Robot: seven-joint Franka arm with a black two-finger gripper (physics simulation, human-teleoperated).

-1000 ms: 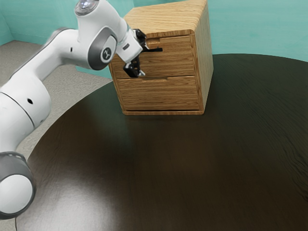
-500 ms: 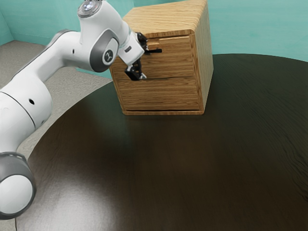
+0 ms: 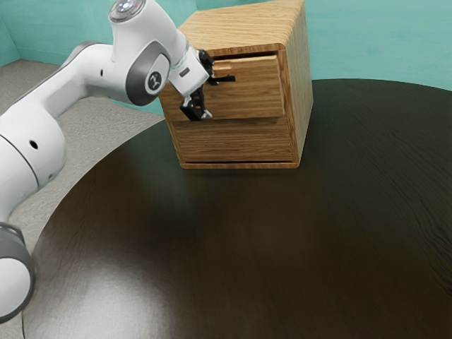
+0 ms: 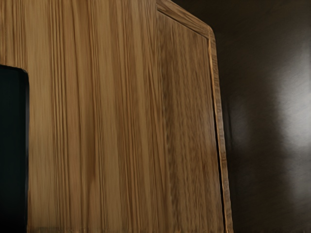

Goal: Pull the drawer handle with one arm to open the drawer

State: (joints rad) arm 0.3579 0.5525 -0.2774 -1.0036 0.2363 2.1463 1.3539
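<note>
**Exterior view: top drawer (image 3: 247, 88) partly out, hand (image 3: 202, 85) at its handle (image 3: 224, 78)**

Seen from the side, the arm reached across to the wooden cabinet (image 3: 247, 28) on the dark tabletop (image 3: 282, 233). The hand sat against the front of the upper drawer, with the black handle right at it. That drawer front stood a little proud of the cabinet frame, with a shadowed gap along its top edge, so it was judged part way open. The lower drawer (image 3: 233, 138), just beneath the hand, lay flush and shut. Whether the hand was spread apart or clamped on the handle could not be told from these pictures.

Close in front of the wrist camera were wood-grain faces of the cabinet (image 4: 97, 121), with the tabletop (image 4: 267, 121) beyond them. A dark patch (image 4: 12, 145) sat at one edge, and what it was could not be made out.

The step in hand looked like the pull itself. It would go best straight along the drawer's own slide, away from the cabinet face, at a slow and even pace. The wrist should be held level so the handle does not slip free. Any sideways or downward drag could bind the drawer in its frame or shift the whole cabinet across the tabletop.
</note>
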